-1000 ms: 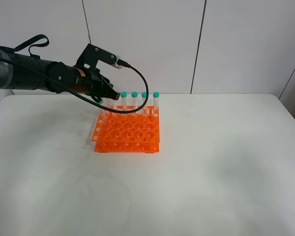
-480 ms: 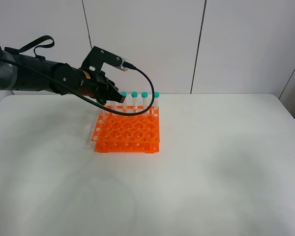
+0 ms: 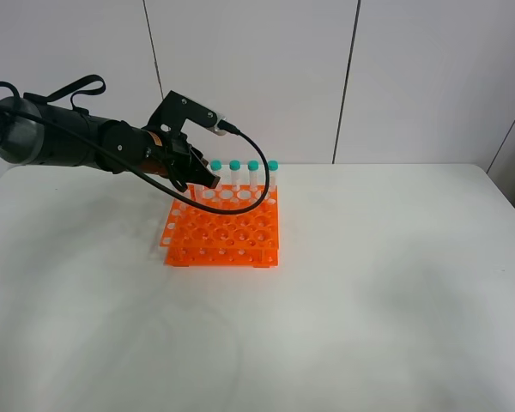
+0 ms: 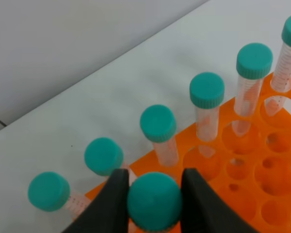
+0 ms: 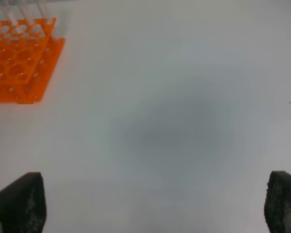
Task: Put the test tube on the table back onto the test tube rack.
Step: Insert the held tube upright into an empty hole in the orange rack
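- One test tube [image 4: 154, 204] is held by its teal cap in the left gripper [image 4: 154, 178], its two black fingers [image 4: 109, 206] pressed against the cap's sides; the cap hides the tube's body from the wrist camera.
- The tube hangs over the far left corner of the orange test tube rack [image 3: 223, 232], as the high camera sees it, just beside the back row; whether its tip has entered a hole cannot be told.
- Six matching tubes [image 4: 207, 90] stand in that back row, and four of their caps show clear of the arm in the high view.
- The rack rests on the white table [image 3: 369, 300], towards its far side.
- The left arm [image 3: 69, 146] reaches in from the left, with a black cable [image 3: 249, 184] looping over the rack's back row.
- The right gripper [image 5: 155, 204] hangs over bare table with its fingers spread wide, well apart from the rack.
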Robot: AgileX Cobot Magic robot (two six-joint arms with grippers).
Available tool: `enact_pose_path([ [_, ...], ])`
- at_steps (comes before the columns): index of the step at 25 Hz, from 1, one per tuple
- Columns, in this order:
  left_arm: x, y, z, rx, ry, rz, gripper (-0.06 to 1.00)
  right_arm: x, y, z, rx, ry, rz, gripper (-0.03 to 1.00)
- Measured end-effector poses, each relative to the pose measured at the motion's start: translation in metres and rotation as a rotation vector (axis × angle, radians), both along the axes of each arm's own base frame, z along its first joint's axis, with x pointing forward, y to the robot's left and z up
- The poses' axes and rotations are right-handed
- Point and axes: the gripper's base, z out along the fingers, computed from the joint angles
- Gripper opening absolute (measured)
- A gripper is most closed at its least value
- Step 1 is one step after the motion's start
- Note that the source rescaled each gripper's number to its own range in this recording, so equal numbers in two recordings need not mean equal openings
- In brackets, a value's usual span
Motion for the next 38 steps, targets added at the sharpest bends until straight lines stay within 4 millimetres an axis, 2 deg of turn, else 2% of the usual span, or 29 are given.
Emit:
enact_pose_path([
  [4, 0.001, 0.000, -0.004, 0.003, 0.007, 0.001, 0.00, 0.000, 0.000, 0.000, 0.000, 0.000, 0.000, 0.97],
  [10, 0.004, 0.000, -0.023, 0.018, 0.044, 0.002, 0.00, 0.000, 0.000, 0.000, 0.000, 0.000, 0.000, 0.97],
  [38, 0.009, -0.001, -0.037, 0.016, 0.034, 0.006, 0.00, 0.000, 0.000, 0.000, 0.000, -0.001, 0.000, 0.97],
])
